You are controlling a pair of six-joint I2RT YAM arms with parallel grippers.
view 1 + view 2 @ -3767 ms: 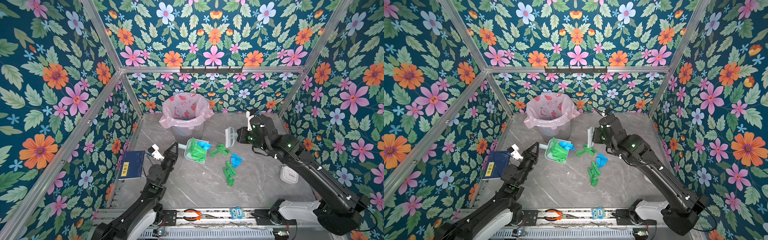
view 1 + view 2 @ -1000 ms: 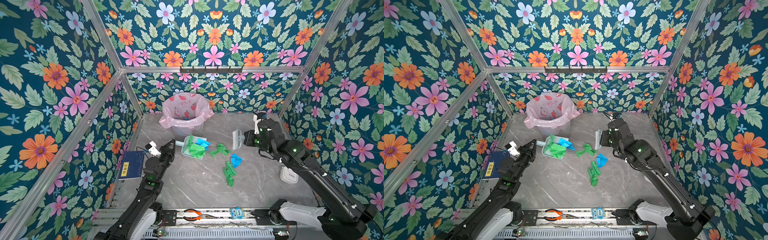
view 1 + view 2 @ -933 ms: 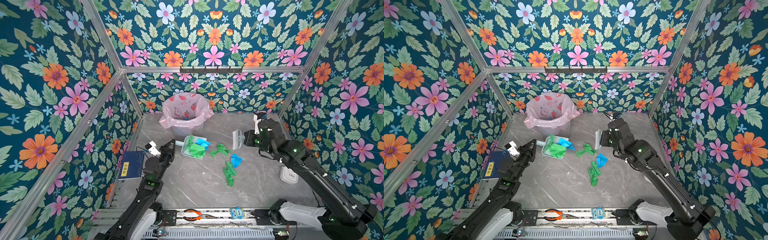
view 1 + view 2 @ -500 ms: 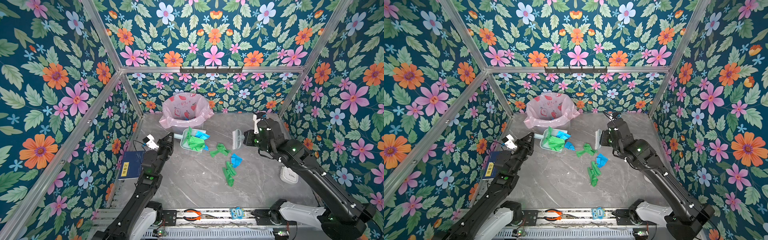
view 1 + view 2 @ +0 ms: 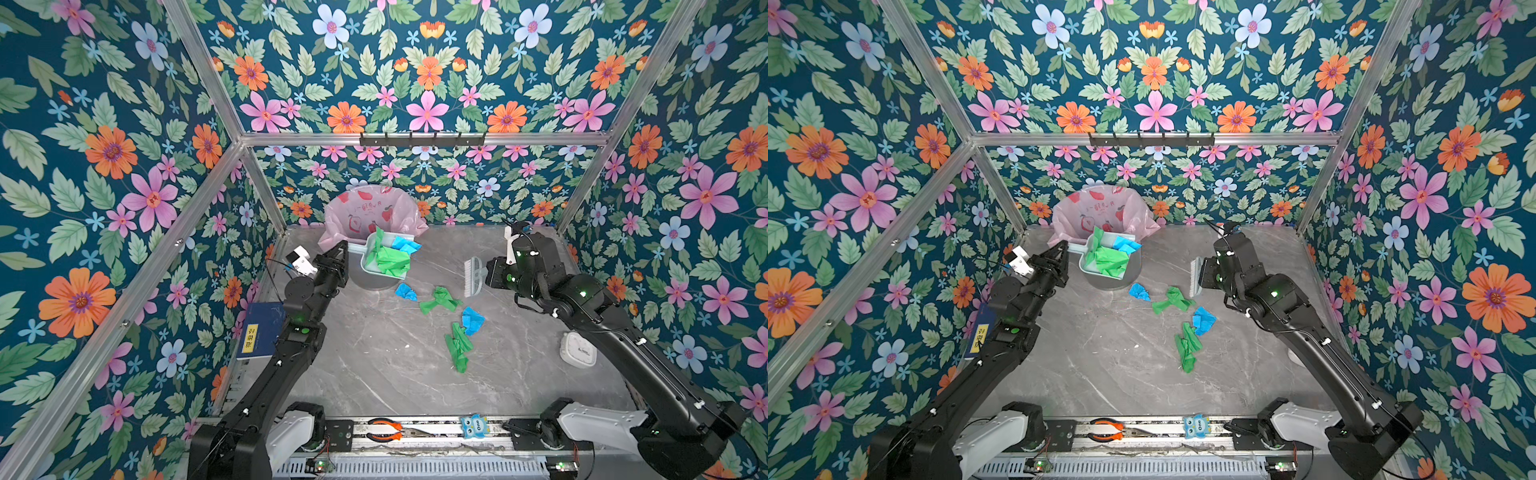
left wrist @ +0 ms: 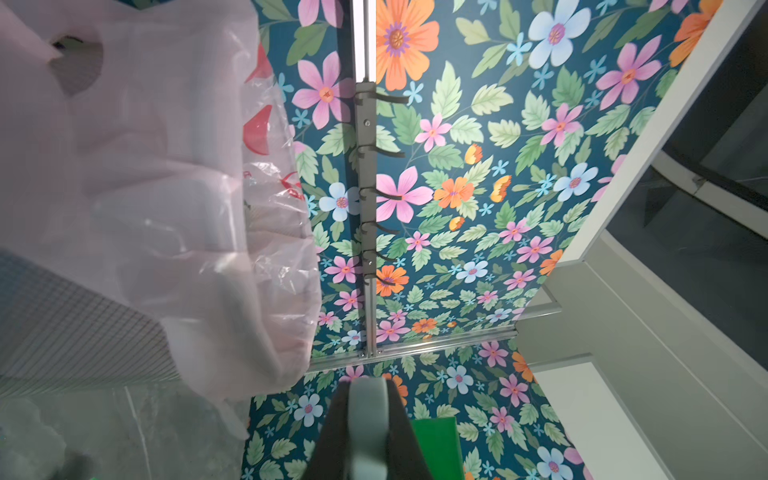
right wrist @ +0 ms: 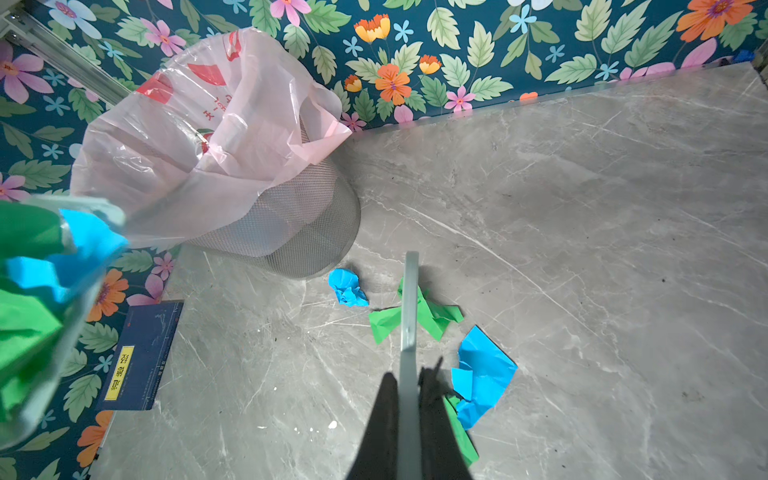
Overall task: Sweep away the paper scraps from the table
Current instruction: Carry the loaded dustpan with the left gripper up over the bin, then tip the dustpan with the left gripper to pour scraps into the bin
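Bin [image 5: 376, 284] blocks the back, paper scraps [image 5: 440, 299] dot the middle; the near table [image 5: 374, 374] lies bare.

Table [image 5: 374, 370]: loose paper scraps [image 5: 457, 347], mesh bin [image 7: 299, 224], blue booklet [image 5: 262, 332], white gadget [image 5: 577, 349], perhaps timer.

You have four crumpled paper scraps [image 5: 440, 300] lying loose on the grey, white-veined worktop [image 5: 374, 374] at the centre of the frame: two blue and two green, close together. More green and blue scraps [image 5: 390, 259] sit at upper middle, seemingly raised off it.
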